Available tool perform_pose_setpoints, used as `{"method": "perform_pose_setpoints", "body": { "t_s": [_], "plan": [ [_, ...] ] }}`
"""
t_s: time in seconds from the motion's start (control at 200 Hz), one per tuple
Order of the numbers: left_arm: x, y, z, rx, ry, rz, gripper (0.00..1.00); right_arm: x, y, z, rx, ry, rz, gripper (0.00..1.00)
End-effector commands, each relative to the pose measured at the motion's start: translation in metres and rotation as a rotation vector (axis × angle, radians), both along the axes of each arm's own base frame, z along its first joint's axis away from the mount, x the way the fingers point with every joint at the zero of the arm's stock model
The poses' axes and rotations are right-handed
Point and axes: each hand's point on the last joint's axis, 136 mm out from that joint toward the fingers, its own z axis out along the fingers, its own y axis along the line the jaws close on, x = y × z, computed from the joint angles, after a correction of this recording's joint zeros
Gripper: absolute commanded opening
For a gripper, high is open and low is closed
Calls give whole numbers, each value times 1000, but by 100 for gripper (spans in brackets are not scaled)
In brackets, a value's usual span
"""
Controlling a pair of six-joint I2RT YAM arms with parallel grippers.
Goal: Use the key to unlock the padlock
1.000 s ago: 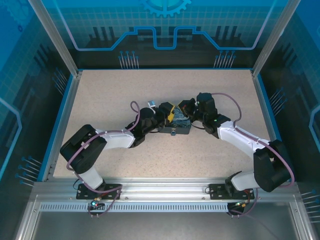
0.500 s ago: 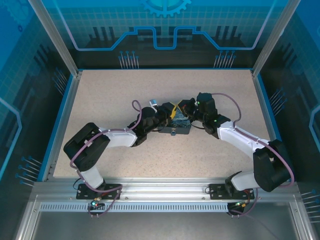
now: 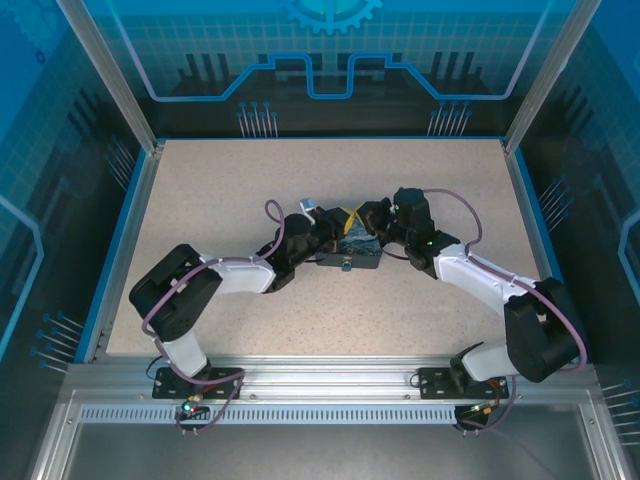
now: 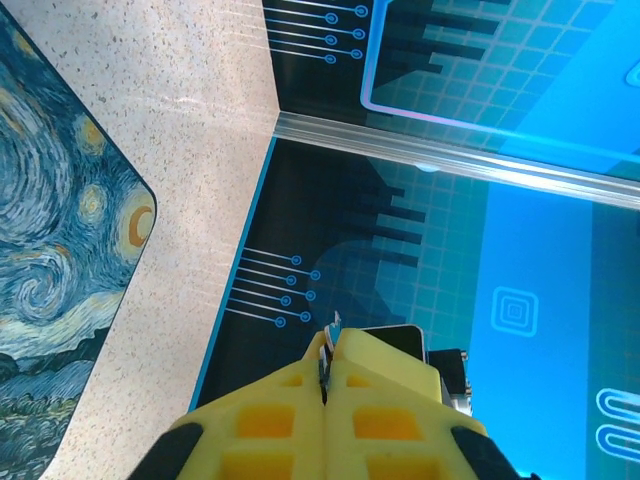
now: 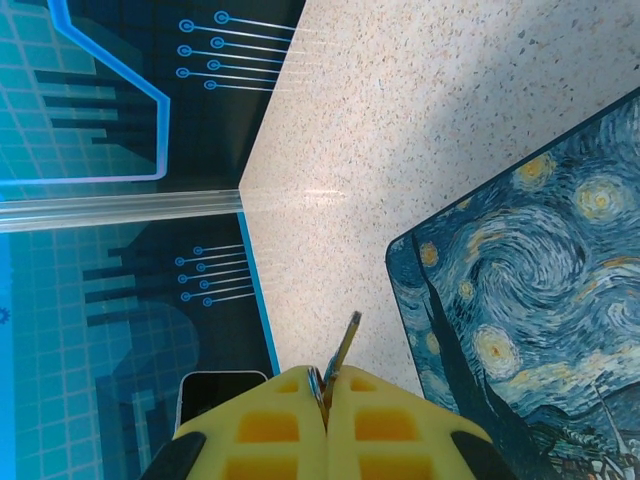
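A dark box with a swirling blue-and-yellow painted top lies flat mid-table. It also shows in the left wrist view [image 4: 50, 250] and the right wrist view [image 5: 530, 300]. My right gripper [image 5: 325, 378] is shut on the key [image 5: 345, 345], whose slim shaft sticks out past the yellow fingertips over bare table beside the box. My left gripper [image 4: 330, 345] is shut, with a thin metal sliver [image 4: 331, 330] pinched between its tips. What that sliver is I cannot tell. From above, the left gripper [image 3: 342, 215] and the right gripper [image 3: 356, 216] meet over the box's far edge.
The speckled table [image 3: 250, 180] is ringed by a blue rim and dark patterned walls [image 3: 330, 90]. A metal corner post [image 4: 450, 160] stands beyond the left fingers. A silver rail [image 3: 320, 385] runs along the near edge by the arm bases.
The left gripper has shut. The right arm and the box have stayed where they were.
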Motion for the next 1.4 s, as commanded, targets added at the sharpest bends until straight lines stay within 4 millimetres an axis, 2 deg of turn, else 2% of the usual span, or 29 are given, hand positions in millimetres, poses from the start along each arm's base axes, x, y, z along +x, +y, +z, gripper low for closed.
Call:
{"method": "perform_pose_setpoints", "body": {
  "t_s": [0.0, 0.035, 0.12, 0.185, 0.25, 0.365, 0.46, 0.585, 0.675, 0.69, 0.75, 0.85, 0.946, 1.196, 1.376, 1.396],
  "plan": [
    [5, -5, 21, -40, -64, 4, 0, -6, 8, -2, 13, 0, 39, 0],
    [4, -6, 22, -37, -69, 3, 0, -6, 7, -1, 13, -4, 40, 3],
    [2, -4, 22, -11, -97, -6, 0, -7, -4, 6, 25, -25, 38, 38],
    [0, -1, 22, 32, -122, -25, 0, -11, -18, 10, 6, -32, 35, 58],
    [0, 2, 23, 75, -155, -52, 0, -17, -32, 15, -30, -35, 42, 70],
    [1, 9, 25, 135, -210, -122, 0, -27, -54, 21, -99, -54, 83, 81],
    [2, 13, 29, 170, -261, -193, 0, -29, -66, 29, -139, -91, 147, 82],
    [1, 13, 43, 216, -360, -314, 0, -25, -66, 41, -140, -171, 262, 80],
    [-3, 13, 56, 263, -444, -404, 0, -23, -57, 45, -128, -226, 357, 77],
    [-4, 13, 58, 275, -459, -423, 0, -20, -54, 56, -127, -260, 375, 77],
    [-9, 13, 68, 341, -513, -474, 0, -18, -46, 60, -106, -292, 426, 74],
    [-17, 16, 70, 504, -553, -549, 0, -15, -36, 66, -64, -338, 478, 68],
    [-19, 21, 75, 583, -569, -579, 0, -12, -27, 70, -46, -375, 495, 64],
    [-21, 17, 80, 569, -583, -609, 0, -7, -19, 82, -8, -465, 495, 48],
    [-18, 12, 76, 501, -572, -604, 0, -6, -16, 93, 13, -500, 491, 44],
    [-18, 11, 75, 492, -571, -603, 0, -9, -15, 85, 18, -483, 496, 43]
  ]
}}
